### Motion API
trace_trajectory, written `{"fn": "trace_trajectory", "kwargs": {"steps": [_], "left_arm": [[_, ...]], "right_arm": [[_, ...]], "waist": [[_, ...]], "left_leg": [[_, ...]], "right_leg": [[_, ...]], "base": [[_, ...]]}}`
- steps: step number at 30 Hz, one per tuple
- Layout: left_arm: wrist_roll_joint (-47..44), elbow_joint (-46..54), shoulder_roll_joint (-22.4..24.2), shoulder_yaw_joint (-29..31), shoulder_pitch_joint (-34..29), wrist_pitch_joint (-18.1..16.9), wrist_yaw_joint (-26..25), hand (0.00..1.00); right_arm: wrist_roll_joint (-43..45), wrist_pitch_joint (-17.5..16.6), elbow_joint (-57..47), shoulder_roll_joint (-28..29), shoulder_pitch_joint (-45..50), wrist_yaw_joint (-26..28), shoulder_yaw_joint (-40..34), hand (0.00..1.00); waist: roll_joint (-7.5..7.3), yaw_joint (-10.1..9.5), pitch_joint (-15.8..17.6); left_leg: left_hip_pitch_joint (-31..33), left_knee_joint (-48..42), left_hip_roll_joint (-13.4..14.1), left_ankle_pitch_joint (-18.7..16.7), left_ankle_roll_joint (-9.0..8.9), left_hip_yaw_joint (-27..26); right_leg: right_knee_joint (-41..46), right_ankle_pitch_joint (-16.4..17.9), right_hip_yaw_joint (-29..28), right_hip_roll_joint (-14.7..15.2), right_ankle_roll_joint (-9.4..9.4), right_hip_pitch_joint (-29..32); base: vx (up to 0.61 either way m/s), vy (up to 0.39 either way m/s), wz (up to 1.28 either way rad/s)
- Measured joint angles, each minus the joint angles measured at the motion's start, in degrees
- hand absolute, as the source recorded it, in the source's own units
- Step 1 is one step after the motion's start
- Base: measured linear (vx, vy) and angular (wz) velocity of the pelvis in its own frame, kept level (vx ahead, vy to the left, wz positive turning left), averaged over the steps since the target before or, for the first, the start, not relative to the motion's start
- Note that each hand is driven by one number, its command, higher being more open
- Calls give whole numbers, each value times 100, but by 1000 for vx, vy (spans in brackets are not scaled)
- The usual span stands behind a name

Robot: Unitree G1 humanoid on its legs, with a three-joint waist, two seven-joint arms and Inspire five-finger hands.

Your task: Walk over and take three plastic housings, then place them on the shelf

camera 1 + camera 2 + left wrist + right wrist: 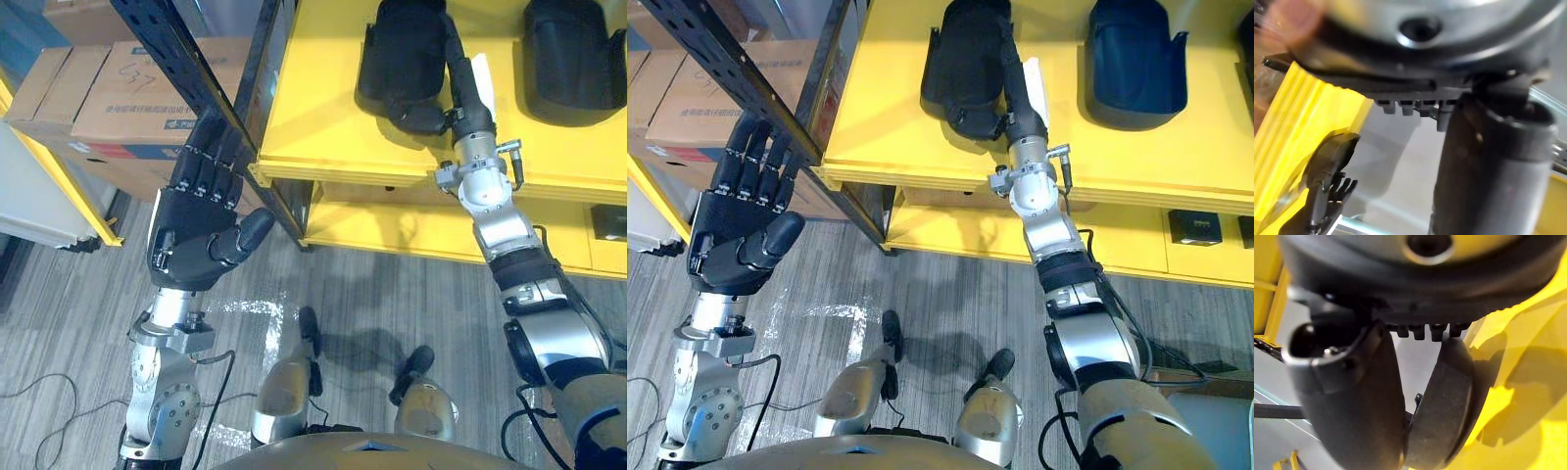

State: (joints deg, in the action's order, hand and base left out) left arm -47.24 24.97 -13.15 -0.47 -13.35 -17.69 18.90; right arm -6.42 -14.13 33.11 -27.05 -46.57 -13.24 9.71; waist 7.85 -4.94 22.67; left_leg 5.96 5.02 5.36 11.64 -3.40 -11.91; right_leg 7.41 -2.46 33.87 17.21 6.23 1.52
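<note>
Three black plastic housings stand on the top board of the yellow shelf. My right hand reaches up onto that board and its open fingers lie along the right side and its thumb across the near end of the left housing, which rests on the board. In the right wrist view the thumb presses against that housing's curved wall. The second housing stands free to the right. My left hand is raised, palm towards me, fingers straight, left of the shelf's corner and holding nothing.
A dark perforated upright slants past the shelf's left corner, just behind my left hand. Cardboard boxes are stacked behind it. A small black box lies on the lower yellow board. A white, yellow-framed unit stands at the left.
</note>
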Motion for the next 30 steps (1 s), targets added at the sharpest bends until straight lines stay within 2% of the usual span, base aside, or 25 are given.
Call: {"fn": "trace_trajectory", "kwargs": {"steps": [5, 17, 19, 21, 24, 25, 26, 27, 30], "left_arm": [[-2, -61, 1, -1, 7, 0, 4, 100], [-16, -91, 0, -178, -6, -1, 22, 100], [-15, -91, 0, -182, -41, -2, 26, 100], [-13, -91, 1, -180, -140, -4, 26, 100], [26, -88, 1, -137, -321, -7, 20, 100], [67, -86, 1, -116, -399, -7, 24, 100], [68, -86, 1, -100, -440, -7, 29, 100], [88, -85, 1, -68, -510, 5, 32, 100], [119, -74, 1, -17, -554, 14, 48, 100]], "right_arm": [[-193, -82, 156, -32, -114, -105, 1, 100], [-431, -163, 245, -290, -149, -165, 208, 100], [-505, -104, -322, -293, 272, -182, 55, 100], [-711, -54, -1461, -292, 1291, -165, -135, 100], [-991, 8, -2651, -124, 2383, -107, -344, 100], [-1136, 14, -3208, 36, 2962, -87, -491, 100], [-1137, 15, -3372, 107, 3160, -89, -535, 100], [-1139, 14, -3699, 254, 3610, -102, -708, 100], [-1134, 10, -4008, 421, 4158, -198, -1120, 100]], "waist": [[1, 16, 1], [26, -11, 62], [24, -14, 61], [4, -8, 50], [-58, 75, -49], [-158, 116, -219], [-216, 159, -305], [-350, 254, -471], [-511, 348, -761]], "left_leg": [[-6, -15, -73, 66, 59, 44], [-61, 5, -76, 31, 17, 40], [-98, 5, -68, 14, 14, 34], [-228, 7, -61, -43, 20, -13], [-344, 8, -57, -108, 47, -125], [-349, 8, -53, -152, 22, -224], [-351, 8, -50, -161, 19, -252], [-424, 8, -24, -183, -3, -320], [-561, 9, 32, -250, -52, -478]], "right_leg": [[155, 34, 29, 114, 14, 19], [120, 29, 35, 133, 19, -53], [-8, -6, 33, 85, 63, -145], [-195, -64, 34, 36, 126, -335], [-473, -169, -2, -29, 159, -495], [-659, -251, -67, -93, 172, -509], [-716, -267, -80, -116, 174, -518], [-820, -319, -91, -163, 159, -606], [-871, -318, -153, -222, 155, -707]], "base": [[13, -11, 6], [-23, -9, 0], [2, -22, -1], [33, -53, -7], [60, -44, -20], [64, -28, -27], [119, -43, -28], [88, -29, -16], [96, -35, -19]]}}
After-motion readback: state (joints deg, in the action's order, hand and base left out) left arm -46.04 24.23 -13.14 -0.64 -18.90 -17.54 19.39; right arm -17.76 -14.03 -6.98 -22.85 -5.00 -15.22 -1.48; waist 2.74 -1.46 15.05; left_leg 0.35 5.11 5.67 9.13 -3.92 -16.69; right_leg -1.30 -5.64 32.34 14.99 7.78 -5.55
